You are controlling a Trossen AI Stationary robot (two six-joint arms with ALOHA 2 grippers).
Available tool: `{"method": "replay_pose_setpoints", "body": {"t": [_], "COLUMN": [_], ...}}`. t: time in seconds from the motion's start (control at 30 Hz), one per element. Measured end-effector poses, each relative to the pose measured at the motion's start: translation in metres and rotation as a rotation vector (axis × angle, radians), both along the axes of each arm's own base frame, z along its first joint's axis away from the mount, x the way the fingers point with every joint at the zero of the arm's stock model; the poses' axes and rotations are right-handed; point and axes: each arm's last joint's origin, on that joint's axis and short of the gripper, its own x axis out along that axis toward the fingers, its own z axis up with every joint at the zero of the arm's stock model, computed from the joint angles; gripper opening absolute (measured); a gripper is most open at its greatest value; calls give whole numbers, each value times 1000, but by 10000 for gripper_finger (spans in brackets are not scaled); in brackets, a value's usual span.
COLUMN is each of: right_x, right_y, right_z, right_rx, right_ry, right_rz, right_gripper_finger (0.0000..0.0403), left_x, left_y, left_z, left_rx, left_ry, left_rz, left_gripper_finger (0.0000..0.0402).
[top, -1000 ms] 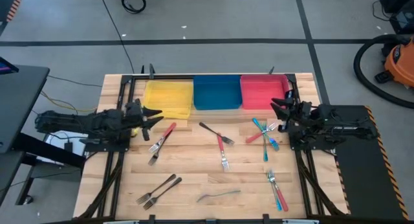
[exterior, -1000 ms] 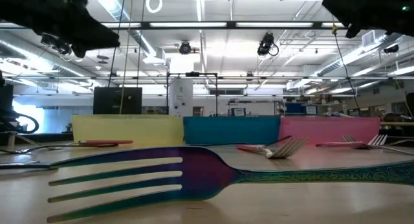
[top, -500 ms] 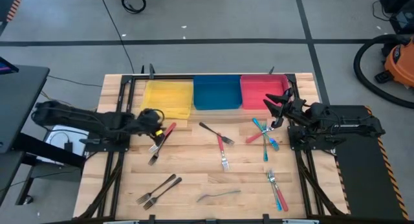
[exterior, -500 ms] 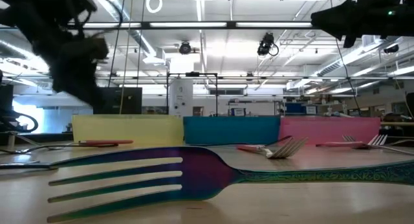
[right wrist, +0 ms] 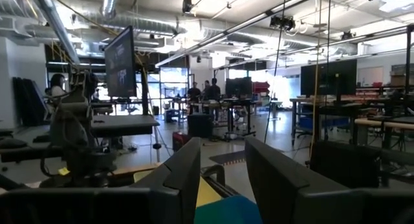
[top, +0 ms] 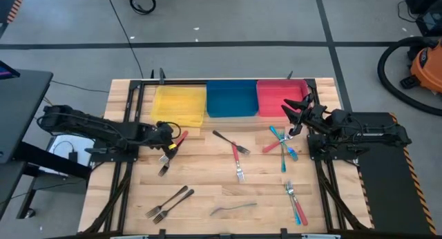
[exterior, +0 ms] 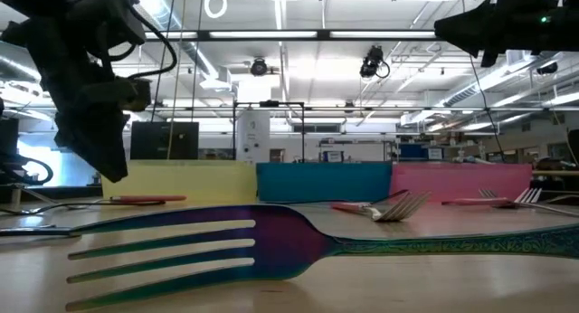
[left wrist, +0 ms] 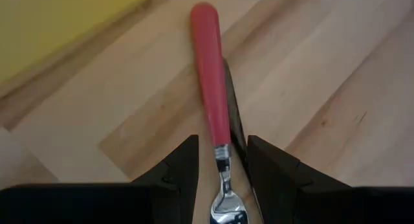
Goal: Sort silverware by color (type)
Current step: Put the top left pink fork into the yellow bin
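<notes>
Two forks lie at the left gripper [top: 168,139]: a red-handled fork [left wrist: 210,101] and a dark fork [top: 164,170] beside it, both on the wooden table [top: 200,184] just in front of the yellow bin [top: 179,104]. In the left wrist view the gripper's fingers [left wrist: 181,166] stand apart on either side of the red-handled fork where the handle meets the metal neck; they straddle it without closing on it, and the handle runs away from the fingers toward twelve o'clock. Seen from above, that handle points toward one o'clock, at the yellow bin's near corner.

The right gripper [top: 295,115] hangs spread and empty above the table, in front of the red bin [top: 280,97]; a crossed cluster of blue and red cutlery [top: 282,144] lies at about seven o'clock from it. The blue bin [top: 231,99] sits between the other two.
</notes>
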Motion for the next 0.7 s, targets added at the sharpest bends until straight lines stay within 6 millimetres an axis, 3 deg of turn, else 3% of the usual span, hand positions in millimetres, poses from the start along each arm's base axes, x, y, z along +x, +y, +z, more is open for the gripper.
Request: {"method": "replay_pose_setpoints", "body": {"t": [0.7], "right_x": [0], "right_y": [0], "right_z": [-2], "right_rx": [37], "right_ry": [-1], "right_rz": [12], "right_gripper_finger": [130], "left_x": [12], "left_y": [-9], "left_z": [-30], "left_rx": [-19], "left_ry": [169], "left_rz": [-20], "left_gripper_finger": [130]}}
